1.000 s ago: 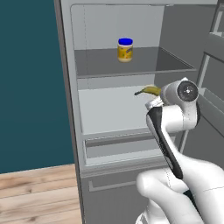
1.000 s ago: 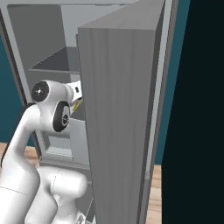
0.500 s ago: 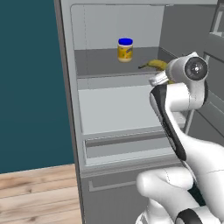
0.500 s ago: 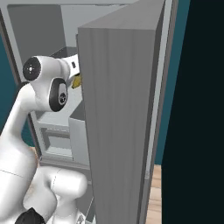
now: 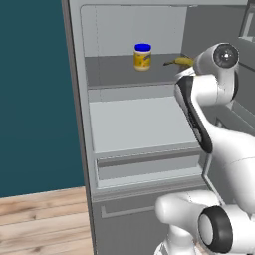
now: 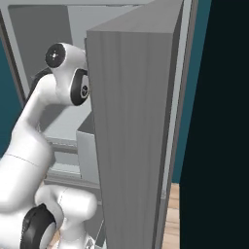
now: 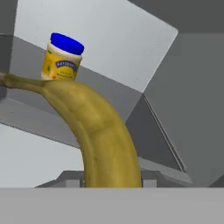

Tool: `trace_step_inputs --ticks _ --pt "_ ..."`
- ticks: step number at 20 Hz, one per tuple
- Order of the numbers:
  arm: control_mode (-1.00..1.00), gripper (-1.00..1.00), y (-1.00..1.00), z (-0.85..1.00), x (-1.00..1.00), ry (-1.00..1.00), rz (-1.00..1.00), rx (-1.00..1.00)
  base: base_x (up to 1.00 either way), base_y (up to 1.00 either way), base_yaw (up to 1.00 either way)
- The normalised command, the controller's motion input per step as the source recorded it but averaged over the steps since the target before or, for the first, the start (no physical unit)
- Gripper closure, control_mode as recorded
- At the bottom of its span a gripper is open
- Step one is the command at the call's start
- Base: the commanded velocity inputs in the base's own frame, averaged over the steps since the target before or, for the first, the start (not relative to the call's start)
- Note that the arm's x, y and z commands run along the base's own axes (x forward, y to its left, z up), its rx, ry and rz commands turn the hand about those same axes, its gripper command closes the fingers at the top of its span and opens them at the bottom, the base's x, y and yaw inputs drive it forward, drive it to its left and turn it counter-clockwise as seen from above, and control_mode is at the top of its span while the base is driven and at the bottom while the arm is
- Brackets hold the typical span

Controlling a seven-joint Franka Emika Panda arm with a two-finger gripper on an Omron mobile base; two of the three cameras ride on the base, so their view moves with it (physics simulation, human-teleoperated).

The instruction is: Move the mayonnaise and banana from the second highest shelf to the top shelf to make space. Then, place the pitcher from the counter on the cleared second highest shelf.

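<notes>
The end effector, fingers hidden, apparently pinches the banana (image 7: 103, 131); lower it onto the top shelf (image 5: 119, 74) near its right edge, well apart from the mayonnaise (image 5: 142, 56); then release.

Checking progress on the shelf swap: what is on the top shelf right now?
The mayonnaise jar stands on the dark top shelf. The banana is at that height to its right; the arm covers its far end, so whether it rests there is unclear.

Open fridge (image 5: 74, 124) with a grey frame and pale inner back wall (image 5: 134, 30). Below the shelves, a pale drawer (image 5: 149, 167) spans the cabinet. The grey fridge door (image 6: 133, 126) stands open at the right. Teal wall (image 5: 30, 89) lies left of the fridge, above a wooden floor (image 5: 40, 219).
</notes>
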Motion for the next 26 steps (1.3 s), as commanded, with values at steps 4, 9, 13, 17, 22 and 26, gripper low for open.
trace_step_inputs --ticks 4,9,13,17,22,26 --pt "-1.0 1.0 -0.19 -0.33 0.62 0.0 -0.18 0.05 0.0 0.0 0.0" --pt "-1.0 1.0 -0.06 -0.19 0.66 0.0 -0.18 0.04 0.0 0.0 0.0" --pt "-1.0 1.0 -0.19 0.0 0.68 0.01 -0.09 0.05 0.0 0.0 0.0" --pt "-1.0 1.0 -0.21 -0.01 0.77 0.03 -0.02 0.03 0.0 0.0 0.0" --pt "-1.0 1.0 -0.23 -0.16 0.85 0.03 0.0 0.05 0.0 0.0 0.0" --pt "-1.0 1.0 -0.14 -0.18 0.88 0.03 0.0 0.04 0.0 0.0 0.0"
